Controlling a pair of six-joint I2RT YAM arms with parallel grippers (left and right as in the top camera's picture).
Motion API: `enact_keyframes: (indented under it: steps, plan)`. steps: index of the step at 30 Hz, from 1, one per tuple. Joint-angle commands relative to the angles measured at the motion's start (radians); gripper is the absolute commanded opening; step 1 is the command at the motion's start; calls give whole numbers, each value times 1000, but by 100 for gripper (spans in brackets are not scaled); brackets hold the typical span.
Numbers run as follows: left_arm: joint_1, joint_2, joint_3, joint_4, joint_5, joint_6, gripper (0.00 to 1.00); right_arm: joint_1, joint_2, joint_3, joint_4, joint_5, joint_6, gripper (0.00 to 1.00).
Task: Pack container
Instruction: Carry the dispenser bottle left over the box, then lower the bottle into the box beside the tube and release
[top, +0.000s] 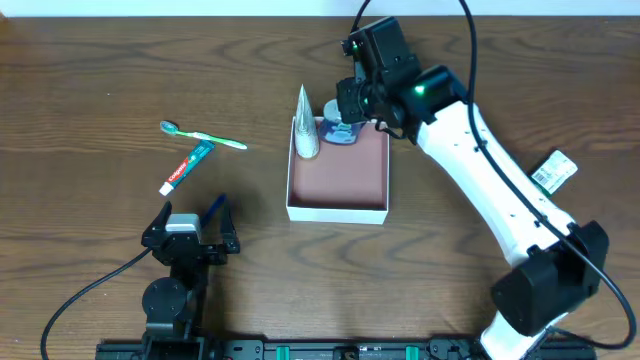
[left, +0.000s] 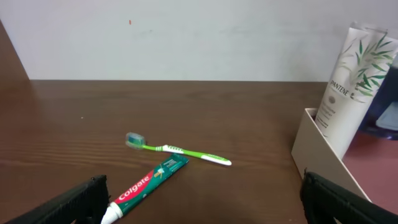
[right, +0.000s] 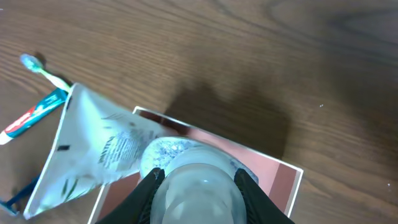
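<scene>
The container (top: 336, 212) is a square white-walled box with a pinkish-brown floor at mid-table; it also shows in the left wrist view (left: 323, 155) and the right wrist view (right: 283, 180). A white tube (top: 305, 125) (left: 348, 87) (right: 93, 149) stands leaning in its back left corner. My right gripper (top: 352, 112) (right: 200, 176) is shut on a blue-and-white bottle (top: 340, 132) with a translucent cap (right: 199, 193), holding it over the container's back edge. My left gripper (top: 190, 238) (left: 202, 199) is open and empty near the front left.
A green toothbrush (top: 205, 136) (left: 180, 149) (right: 43, 70) and a toothpaste tube (top: 187, 167) (left: 149, 183) (right: 34, 115) lie left of the container. A blue razor (top: 214, 210) lies by the left gripper. A small packet (top: 553, 170) lies at the far right.
</scene>
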Motion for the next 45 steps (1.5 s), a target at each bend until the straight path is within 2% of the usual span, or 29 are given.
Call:
enact_keyframes:
  steps: [1, 28, 33, 39, 45]
  plan:
    - [5, -5, -21, -37, -9, 14, 98, 17, 13, 14, 23, 21, 20, 4]
    - [5, -6, -21, -37, -9, 14, 98, 27, 132, 14, 49, 66, -139, 6]
    - [5, -5, -21, -37, -9, 14, 98, 30, 132, 14, 50, 66, -139, 25]
    - [5, -6, -21, -37, -9, 14, 98, 35, 132, 14, 50, 65, -138, 28]
    - [5, -5, -21, -37, -9, 14, 98, 42, 132, 14, 50, 65, -138, 46]
